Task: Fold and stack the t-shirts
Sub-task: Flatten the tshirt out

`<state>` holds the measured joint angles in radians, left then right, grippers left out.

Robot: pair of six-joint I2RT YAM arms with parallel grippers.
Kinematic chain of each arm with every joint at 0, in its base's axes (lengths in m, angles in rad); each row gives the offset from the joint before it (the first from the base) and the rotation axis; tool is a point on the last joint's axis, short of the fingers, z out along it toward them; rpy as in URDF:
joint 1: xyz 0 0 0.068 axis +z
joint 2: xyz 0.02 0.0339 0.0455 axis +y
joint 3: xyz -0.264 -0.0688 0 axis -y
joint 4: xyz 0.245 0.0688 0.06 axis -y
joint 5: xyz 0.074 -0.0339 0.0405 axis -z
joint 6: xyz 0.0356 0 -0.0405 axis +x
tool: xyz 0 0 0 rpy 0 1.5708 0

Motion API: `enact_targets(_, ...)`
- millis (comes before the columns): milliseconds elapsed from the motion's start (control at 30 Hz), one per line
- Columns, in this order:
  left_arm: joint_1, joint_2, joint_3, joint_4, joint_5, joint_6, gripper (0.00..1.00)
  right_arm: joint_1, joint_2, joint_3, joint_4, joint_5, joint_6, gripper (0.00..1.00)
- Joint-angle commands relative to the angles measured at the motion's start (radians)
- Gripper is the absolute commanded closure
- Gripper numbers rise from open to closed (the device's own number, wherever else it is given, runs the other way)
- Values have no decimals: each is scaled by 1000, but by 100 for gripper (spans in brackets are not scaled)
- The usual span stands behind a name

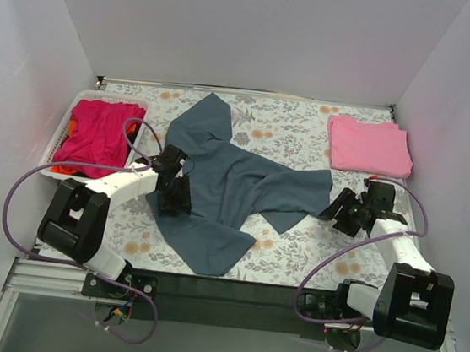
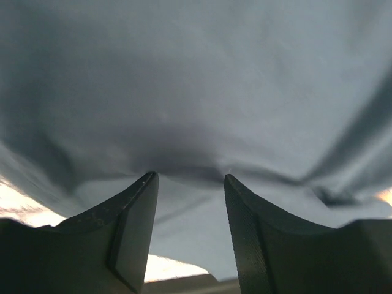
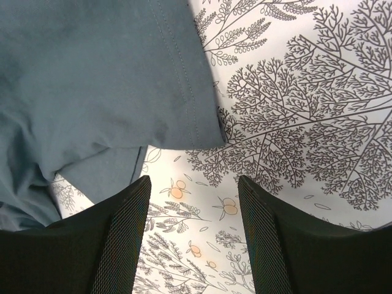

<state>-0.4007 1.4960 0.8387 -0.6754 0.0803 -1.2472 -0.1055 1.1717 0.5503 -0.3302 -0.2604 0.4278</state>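
Note:
A dark slate blue-grey t-shirt [image 1: 234, 184] lies crumpled and spread across the middle of the table. My left gripper [image 1: 178, 188] sits at its left edge. In the left wrist view the left gripper [image 2: 188, 177] is open, its fingertips [image 2: 147, 184] against a fold of the grey cloth [image 2: 196, 79], with nothing pinched between them. My right gripper [image 1: 339, 212] hovers just right of the shirt's right end. In its wrist view the right gripper [image 3: 193, 180] is open over bare tablecloth, and the stitched hem corner [image 3: 202, 128] lies just ahead. A folded light pink t-shirt [image 1: 366, 146] rests at the back right.
A white slotted basket [image 1: 55, 149] at the back left holds a magenta t-shirt [image 1: 95, 135], with an orange-red one [image 1: 72, 126] peeking out beneath. The floral tablecloth [image 1: 283, 126] covers the table, and white walls close in on three sides.

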Motion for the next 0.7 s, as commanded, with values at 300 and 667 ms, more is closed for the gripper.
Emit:
enact_targets(300, 105, 185, 83, 76, -252, 147, 59, -7, 138, -46, 262, -53, 124, 46)
enact_targets(667, 108, 192, 62, 155, -261, 176, 60, -7, 43, 129, 88, 36, 40, 98)
